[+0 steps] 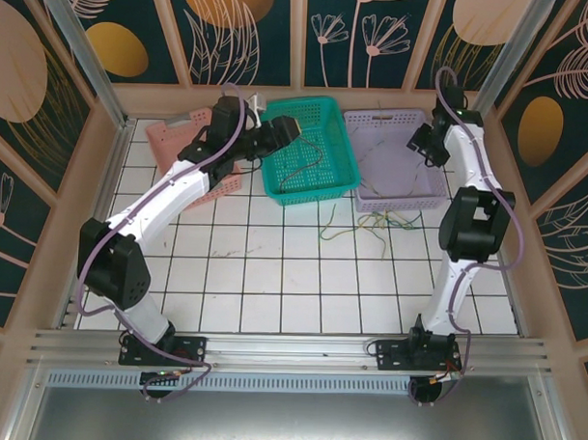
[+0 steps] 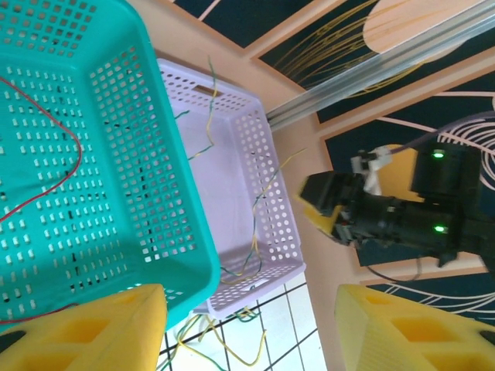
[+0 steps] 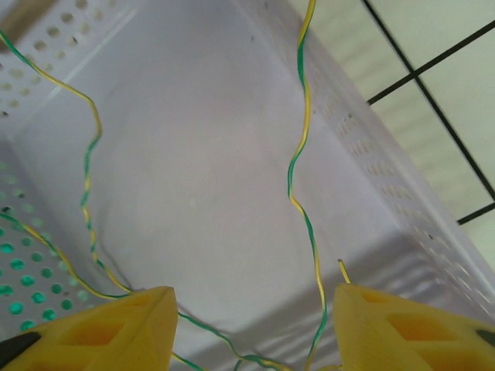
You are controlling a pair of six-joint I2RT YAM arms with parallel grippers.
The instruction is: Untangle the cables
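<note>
Elbow bent, right hand (image 3: 253, 301) hangs open over lilac basket (image 3: 193, 154).

- Looked down from high behind the arm bases (image 1: 164, 351), across the tiled table (image 1: 273, 277).
- From left wrist, hung close over teal basket (image 2: 155, 154), facing lilac basket (image 2: 271, 209).
- From right wrist, peered straight into that same lilac basket (image 3: 193, 193), very near.
</note>
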